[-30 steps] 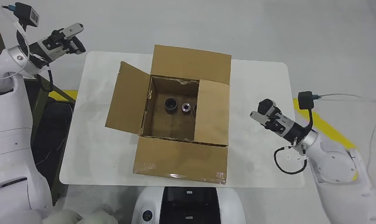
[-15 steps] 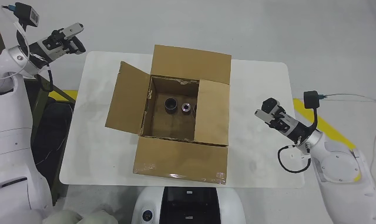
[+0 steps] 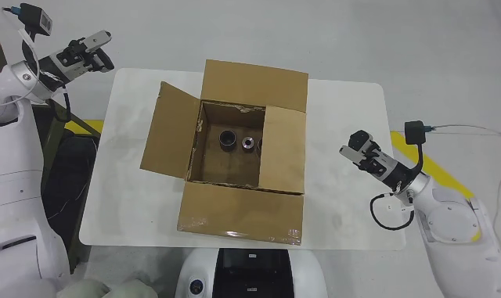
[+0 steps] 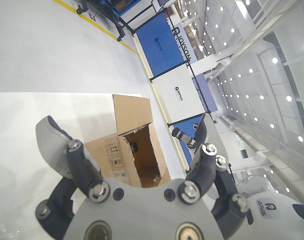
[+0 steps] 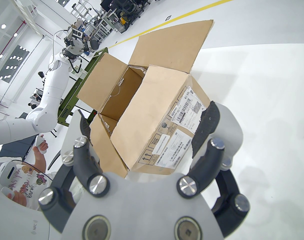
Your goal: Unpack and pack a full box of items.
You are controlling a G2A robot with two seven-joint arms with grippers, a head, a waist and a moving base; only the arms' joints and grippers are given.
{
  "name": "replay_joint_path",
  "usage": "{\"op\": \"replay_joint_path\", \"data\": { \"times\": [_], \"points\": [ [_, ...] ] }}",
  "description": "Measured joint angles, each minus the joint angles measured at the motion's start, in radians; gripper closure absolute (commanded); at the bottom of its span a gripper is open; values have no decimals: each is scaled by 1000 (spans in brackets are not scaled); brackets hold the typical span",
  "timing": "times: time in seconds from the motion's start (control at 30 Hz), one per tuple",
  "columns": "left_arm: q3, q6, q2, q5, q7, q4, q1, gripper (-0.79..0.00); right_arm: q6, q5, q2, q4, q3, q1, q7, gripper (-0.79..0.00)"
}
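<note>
An open cardboard box (image 3: 286, 149) stands in the middle of the white table (image 3: 344, 102), all of its flaps folded outward but the right one, which leans over the opening. Inside, on its floor, lie a dark ring (image 3: 228, 139) and a smaller metal piece (image 3: 247, 143). My left gripper (image 3: 102, 52) hangs open beyond the table's far left corner, well away from the box (image 4: 132, 116); the dark ring (image 4: 135, 146) shows through the torn opening. My right gripper (image 3: 350, 144) is open over the table's right side, a short way from the box (image 5: 154, 88), with nothing between its fingers.
Bare table surface lies to the right of the box (image 3: 344, 196) and along the left side (image 3: 125, 165). A green frame (image 5: 74, 93) stands off the table's left edge, near the left arm (image 5: 52, 81).
The right arm has drawn back slightly toward the table's right edge, then held still. The left arm and the box have not moved.
</note>
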Motion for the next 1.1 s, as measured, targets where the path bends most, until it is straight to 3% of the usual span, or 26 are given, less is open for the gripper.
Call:
{"op": "replay_joint_path", "data": {
  "times": [0.5,1.1],
  "points": [
    [40,35,2,27,70,-17,47,-785,0,0,0,0,0,0,0,-785],
    [333,-39,-42,-60,62,174,-60,-785,0,0,0,0,0,0,0,-785]
  ]
}}
